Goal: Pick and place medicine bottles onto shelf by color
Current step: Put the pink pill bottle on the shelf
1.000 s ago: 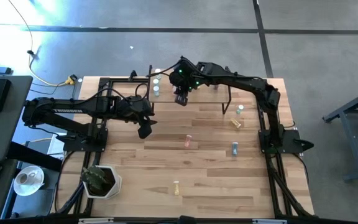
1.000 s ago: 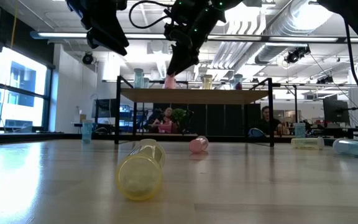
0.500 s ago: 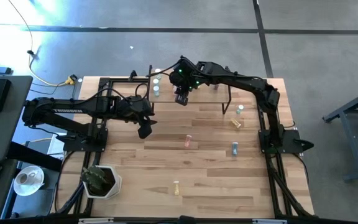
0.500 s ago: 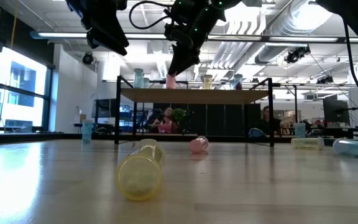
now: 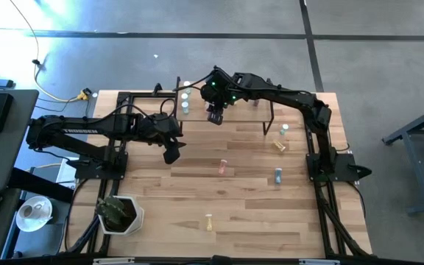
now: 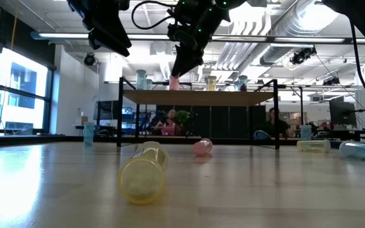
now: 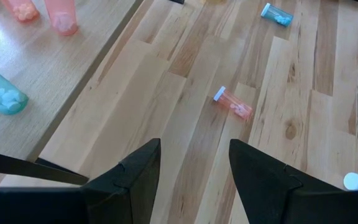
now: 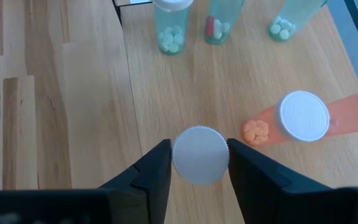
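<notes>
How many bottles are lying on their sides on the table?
4: pink bottle mid-table, blue bottle to its right, yellow bottle near the front edge, second yellow bottle beyond the blue. Arms may hide others.

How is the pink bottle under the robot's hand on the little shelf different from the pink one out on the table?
The shelf bottle stands upright between the right hand's fingers; the table bottle lies on its side, untouched. Its pink body shows; the shelf bottle shows only its cap from above. Both have white caps.
</notes>
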Robot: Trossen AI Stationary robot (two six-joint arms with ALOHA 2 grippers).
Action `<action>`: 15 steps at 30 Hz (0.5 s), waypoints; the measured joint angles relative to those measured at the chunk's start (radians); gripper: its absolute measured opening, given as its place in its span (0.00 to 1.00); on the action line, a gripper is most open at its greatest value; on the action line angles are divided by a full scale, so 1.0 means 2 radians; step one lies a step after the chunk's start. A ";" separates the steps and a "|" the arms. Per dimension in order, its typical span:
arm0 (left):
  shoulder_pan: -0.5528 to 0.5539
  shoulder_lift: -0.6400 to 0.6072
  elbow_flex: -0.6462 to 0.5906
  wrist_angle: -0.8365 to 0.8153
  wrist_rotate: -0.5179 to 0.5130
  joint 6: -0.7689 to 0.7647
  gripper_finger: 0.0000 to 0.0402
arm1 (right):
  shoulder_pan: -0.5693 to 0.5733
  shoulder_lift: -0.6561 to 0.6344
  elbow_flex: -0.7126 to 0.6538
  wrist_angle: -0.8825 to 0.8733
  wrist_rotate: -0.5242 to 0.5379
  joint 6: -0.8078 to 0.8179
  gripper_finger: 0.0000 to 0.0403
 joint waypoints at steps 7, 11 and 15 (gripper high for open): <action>0.000 0.000 0.000 0.000 0.000 0.000 0.45 | 0.000 0.000 0.000 0.004 0.000 0.000 0.37; 0.000 0.000 0.000 0.000 0.000 0.000 0.45 | 0.000 0.000 0.000 0.010 0.000 -0.002 0.37; 0.000 0.000 0.000 0.000 0.000 0.000 0.45 | 0.000 0.000 0.000 0.010 0.000 -0.004 0.37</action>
